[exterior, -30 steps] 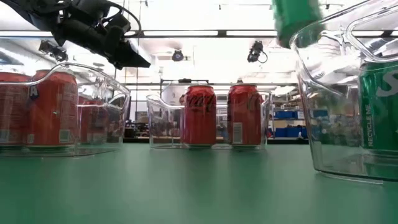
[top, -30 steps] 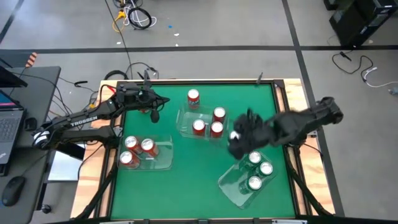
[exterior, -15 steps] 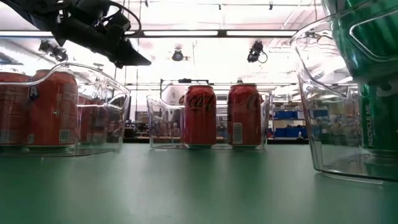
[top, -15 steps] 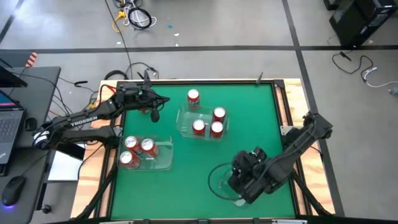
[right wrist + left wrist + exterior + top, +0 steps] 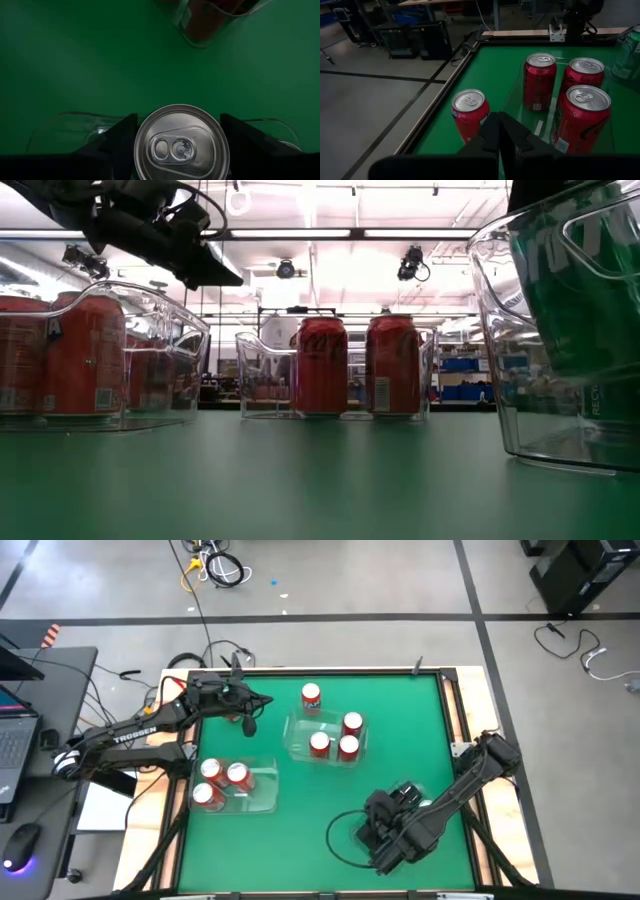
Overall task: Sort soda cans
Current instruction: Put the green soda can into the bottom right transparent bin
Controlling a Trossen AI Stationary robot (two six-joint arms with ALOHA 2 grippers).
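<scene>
High view: the green counter has a raised wooden rim. The right gripper hangs low over a clear bin at the counter's near right edge, its arm covering the bin's contents. Open felt lies beside it toward the counter's middle. The left gripper hovers clenched and empty near the far left rim. Just past it stands one loose red can, and beyond that a clear middle bin holds three red cans. Nearer than the left gripper, a third bin holds three more red cans.

Low view: smooth, glossy bin walls with rounded corners rise from the matte felt. Two red cans show in the middle bin. A green can fills the right bin. The left gripper hangs above the left bin, with wide bare felt in front.

Left wrist view: the shut fingers point at the loose red can by the counter's rim. Three red cans with silver tops sit just beyond in the middle bin.

Right wrist view: the fingers flank and grasp one can's round silver top, with the bin's curved rim below.
</scene>
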